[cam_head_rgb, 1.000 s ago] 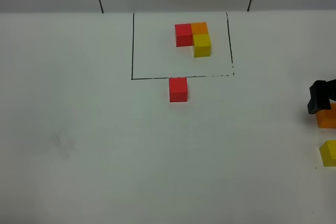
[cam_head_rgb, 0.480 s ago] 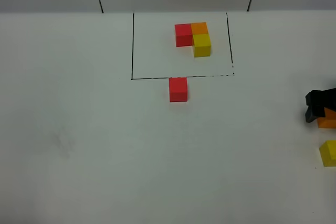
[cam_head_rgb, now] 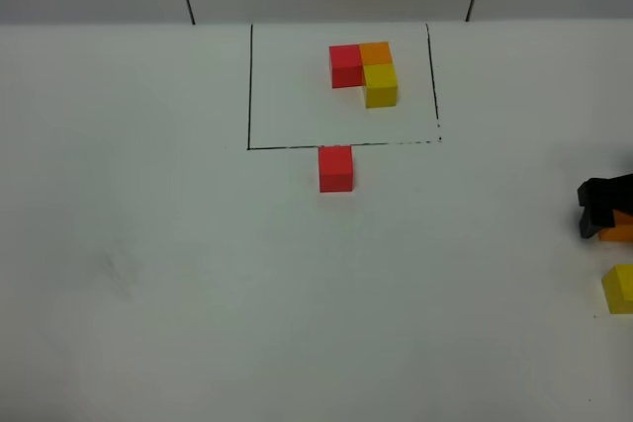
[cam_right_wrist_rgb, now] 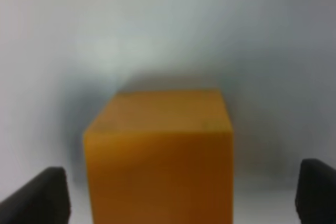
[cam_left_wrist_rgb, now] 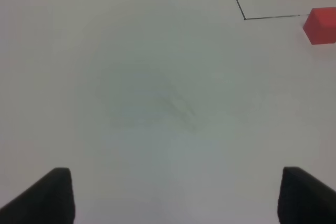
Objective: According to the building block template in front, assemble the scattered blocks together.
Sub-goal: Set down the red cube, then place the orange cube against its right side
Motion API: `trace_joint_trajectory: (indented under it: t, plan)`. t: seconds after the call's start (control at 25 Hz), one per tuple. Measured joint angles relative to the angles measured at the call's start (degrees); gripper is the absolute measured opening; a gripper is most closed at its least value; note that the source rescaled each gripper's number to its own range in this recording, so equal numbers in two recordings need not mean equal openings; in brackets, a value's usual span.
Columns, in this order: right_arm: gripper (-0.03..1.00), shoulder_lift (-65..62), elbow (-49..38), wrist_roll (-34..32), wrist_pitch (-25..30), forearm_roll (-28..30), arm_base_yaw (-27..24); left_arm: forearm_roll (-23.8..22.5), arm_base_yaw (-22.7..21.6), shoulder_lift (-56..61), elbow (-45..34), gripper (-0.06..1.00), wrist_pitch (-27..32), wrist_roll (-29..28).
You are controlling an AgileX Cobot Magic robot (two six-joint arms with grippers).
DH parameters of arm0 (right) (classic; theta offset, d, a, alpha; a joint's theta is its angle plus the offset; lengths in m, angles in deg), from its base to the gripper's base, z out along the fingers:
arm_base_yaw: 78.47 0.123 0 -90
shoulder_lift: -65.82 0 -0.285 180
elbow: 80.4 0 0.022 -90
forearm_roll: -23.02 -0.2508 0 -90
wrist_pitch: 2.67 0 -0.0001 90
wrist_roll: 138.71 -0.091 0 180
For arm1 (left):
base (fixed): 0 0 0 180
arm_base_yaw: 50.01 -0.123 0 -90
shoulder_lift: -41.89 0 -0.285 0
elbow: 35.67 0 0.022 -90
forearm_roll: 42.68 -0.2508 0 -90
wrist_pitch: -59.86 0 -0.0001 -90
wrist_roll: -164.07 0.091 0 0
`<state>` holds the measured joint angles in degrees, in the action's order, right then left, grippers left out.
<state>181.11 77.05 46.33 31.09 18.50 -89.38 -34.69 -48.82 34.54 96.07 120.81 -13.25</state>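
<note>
The building block template (cam_head_rgb: pixel 363 71), an L of red, orange and yellow cubes, lies inside a black drawn rectangle (cam_head_rgb: pixel 249 86) at the back. A loose red cube (cam_head_rgb: pixel 335 167) (cam_left_wrist_rgb: pixel 320 24) sits just outside the frame's front line. At the right edge, the loose orange cube (cam_head_rgb: pixel 623 232) (cam_right_wrist_rgb: pixel 157 156) is partly covered by my right gripper (cam_head_rgb: pixel 603 207) (cam_right_wrist_rgb: pixel 176 198). That gripper is open, one finger on each side of the cube with a gap to each. The loose yellow cube (cam_head_rgb: pixel 620 288) lies just in front of it. My left gripper (cam_left_wrist_rgb: pixel 176 198) is open over bare table.
The white table (cam_head_rgb: pixel 198 274) ends at a grey wall with two dark seams at the back. The orange and yellow cubes lie at the right border of the high view.
My right gripper has come down and slightly forward over the orange cube, hiding more of it. The cubes and the left arm have not moved.
</note>
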Motion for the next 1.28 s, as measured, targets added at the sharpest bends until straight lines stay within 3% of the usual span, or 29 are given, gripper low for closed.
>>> trace_joint_trajectory:
  t: [0.12,0.28,0.48,0.68,0.8,0.96,1.12,1.28]
  plan:
    - [0.66,0.87,0.0,-0.19,-0.05,0.77,0.0,0.0,0.0,0.0,0.0,0.68,0.0,0.0]
    - [0.46,0.89,0.0,-0.18,-0.16,0.98,0.0,0.0,0.0,0.0,0.0,0.68,0.0,0.0]
    - [0.02,0.89,0.0,-0.18,-0.72,0.98,0.0,0.0,0.0,0.0,0.0,0.68,0.0,0.0]
    - [0.0,0.82,0.9,-0.2,-1.08,1.84,0.32,0.0,0.0,0.0,0.0,0.68,0.0,0.0]
    - [0.0,-0.7,4.06,2.06,0.81,5.13,3.58,0.0,0.0,0.0,0.0,0.68,0.0,0.0]
    - [0.0,-2.41,9.88,15.38,7.57,10.85,13.8,0.0,0.0,0.0,0.0,0.68,0.0,0.0]
    - [0.0,-0.99,17.07,31.36,13.23,11.11,24.37,0.0,0.0,0.0,0.0,0.68,0.0,0.0]
    - [0.0,4.1,28.02,38.58,21.18,11.02,31.84,0.0,0.0,0.0,0.0,0.68,0.0,0.0]
